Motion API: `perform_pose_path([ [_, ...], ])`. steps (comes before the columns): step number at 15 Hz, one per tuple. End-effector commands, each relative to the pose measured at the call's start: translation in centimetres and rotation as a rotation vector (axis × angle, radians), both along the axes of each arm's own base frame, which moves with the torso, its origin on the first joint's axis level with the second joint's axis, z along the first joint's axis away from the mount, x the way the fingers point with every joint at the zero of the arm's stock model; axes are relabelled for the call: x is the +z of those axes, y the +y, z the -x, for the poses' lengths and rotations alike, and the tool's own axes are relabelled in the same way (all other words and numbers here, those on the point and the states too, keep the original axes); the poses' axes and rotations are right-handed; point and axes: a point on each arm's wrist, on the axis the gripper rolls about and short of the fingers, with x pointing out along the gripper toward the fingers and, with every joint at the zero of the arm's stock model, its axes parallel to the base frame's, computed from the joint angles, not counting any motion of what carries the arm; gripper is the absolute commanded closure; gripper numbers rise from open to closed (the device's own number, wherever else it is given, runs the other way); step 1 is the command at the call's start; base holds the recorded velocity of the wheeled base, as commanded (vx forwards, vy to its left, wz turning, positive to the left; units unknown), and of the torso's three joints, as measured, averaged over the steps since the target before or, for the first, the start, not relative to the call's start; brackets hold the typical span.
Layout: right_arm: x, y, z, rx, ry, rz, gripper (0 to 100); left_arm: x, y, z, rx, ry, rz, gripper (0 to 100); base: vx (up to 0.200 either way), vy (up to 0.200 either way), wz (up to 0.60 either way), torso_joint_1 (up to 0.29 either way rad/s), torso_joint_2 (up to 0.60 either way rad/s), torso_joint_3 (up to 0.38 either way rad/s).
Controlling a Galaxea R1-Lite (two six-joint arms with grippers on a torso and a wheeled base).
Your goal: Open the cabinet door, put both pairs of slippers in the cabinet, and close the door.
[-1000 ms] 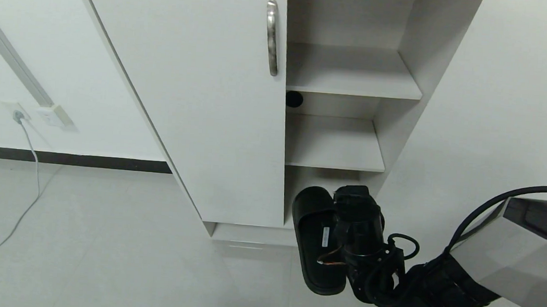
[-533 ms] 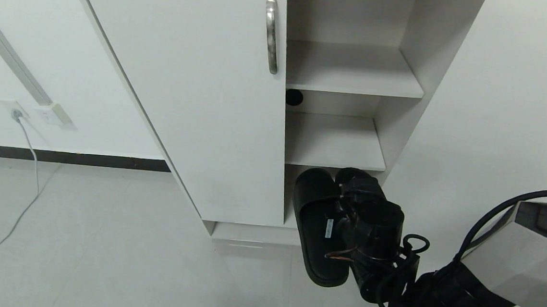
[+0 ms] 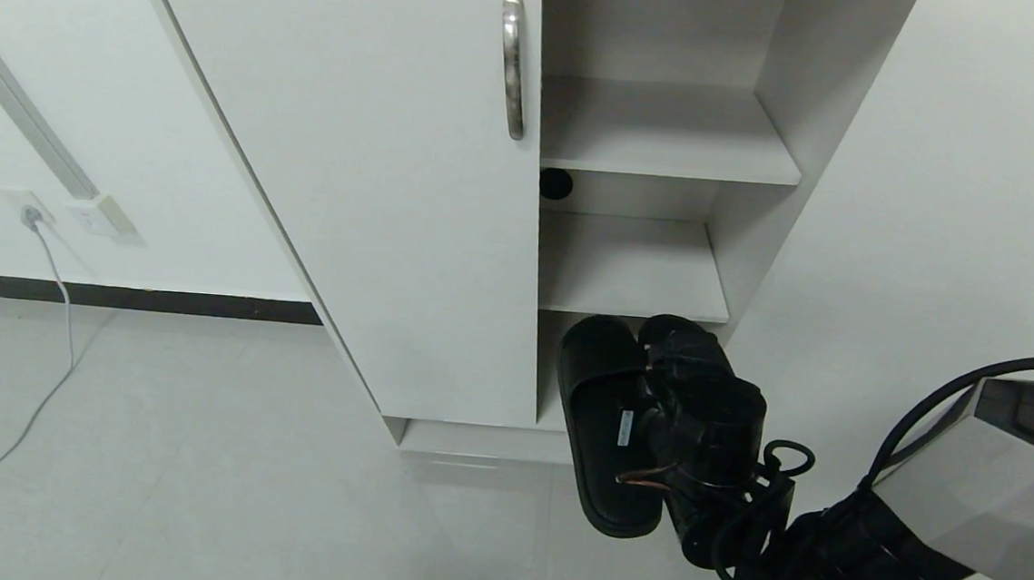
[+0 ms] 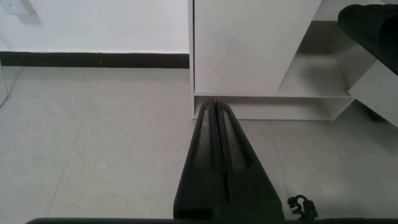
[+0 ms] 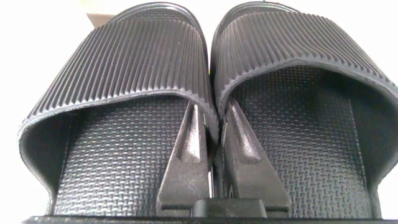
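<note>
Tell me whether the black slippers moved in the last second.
Yes. The black slippers moved up a little: they still hang in front of the cabinet's lowest opening, as they did earlier.

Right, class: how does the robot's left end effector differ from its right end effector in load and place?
Load: the left end effector is empty; the right end effector clamps a pair of black slippers by their inner edges. Place: the left hangs over bare floor, short of the cabinet; the right is at its lowest opening. Both are shut.
</note>
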Motion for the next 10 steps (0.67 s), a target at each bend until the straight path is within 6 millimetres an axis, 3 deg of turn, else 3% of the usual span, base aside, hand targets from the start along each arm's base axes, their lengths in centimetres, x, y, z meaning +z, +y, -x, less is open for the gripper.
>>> perform_pose_path([
  [1, 0.08, -0.20, -0.52, -0.026, -0.005, -0.001, 100, 0.00, 0.00, -0.01, 0.000, 0.001, 0.000, 100, 0.000, 0.000, 0.00, 0.000, 0.00, 0.000],
  [3, 0.02, -0.36, -0.89, -0.044, -0.008, 0.008, 100, 0.00, 0.00, -0.01, 0.000, 0.001, 0.000, 100, 0.000, 0.000, 0.00, 0.000, 0.00, 0.000],
  [10, -0.08, -0.34, -0.91, -0.047, -0.007, 0.017, 100, 0.00, 0.00, -0.01, 0.000, 0.001, -0.001, 100, 0.200, 0.000, 0.00, -0.001, 0.00, 0.000],
])
